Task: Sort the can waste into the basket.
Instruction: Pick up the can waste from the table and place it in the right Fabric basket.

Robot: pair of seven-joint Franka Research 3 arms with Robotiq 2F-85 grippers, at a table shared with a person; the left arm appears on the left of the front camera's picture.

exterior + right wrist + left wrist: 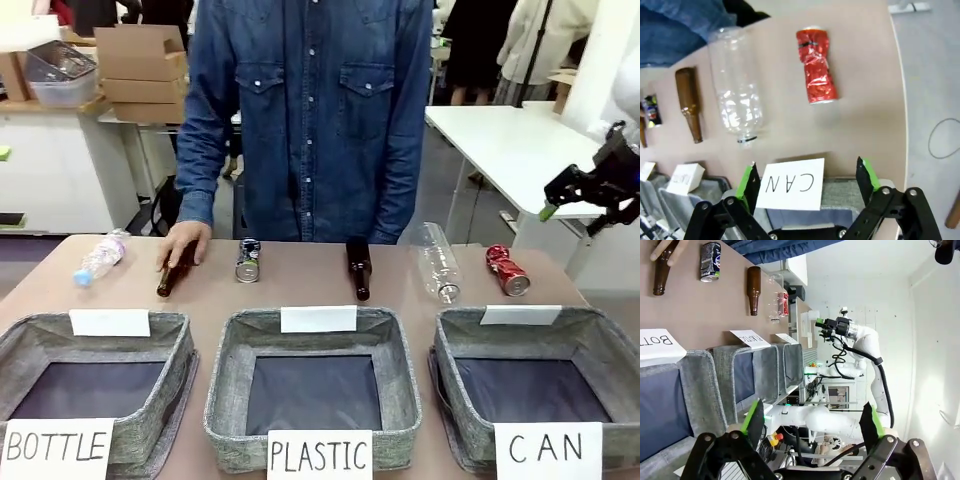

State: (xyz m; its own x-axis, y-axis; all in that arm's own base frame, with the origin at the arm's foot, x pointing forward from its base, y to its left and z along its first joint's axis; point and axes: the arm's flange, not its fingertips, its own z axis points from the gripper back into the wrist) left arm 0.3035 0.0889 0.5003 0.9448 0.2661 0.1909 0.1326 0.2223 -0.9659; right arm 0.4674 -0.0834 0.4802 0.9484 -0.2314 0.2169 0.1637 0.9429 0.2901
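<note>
Cans lie in the row along the far side of the table (300, 288). The red can (508, 270) sits near the right edge, just behind the CAN basket (462, 338), with bare tabletop between it and the clear bottle (438, 262). The dark can (247, 260) lies between the left brown bottle (170, 278), which a person's hand (185, 240) covers, and the middle brown bottle (359, 268).

Our right gripper (570, 206) hangs off the table's right side, jaws wide and empty, and the frame partly cuts it off. Our left gripper (812, 415) is wide and empty too.

We read BOTTLE, PLASTIC and CAN on the front cards. The dark can's print is too small to read.
</note>
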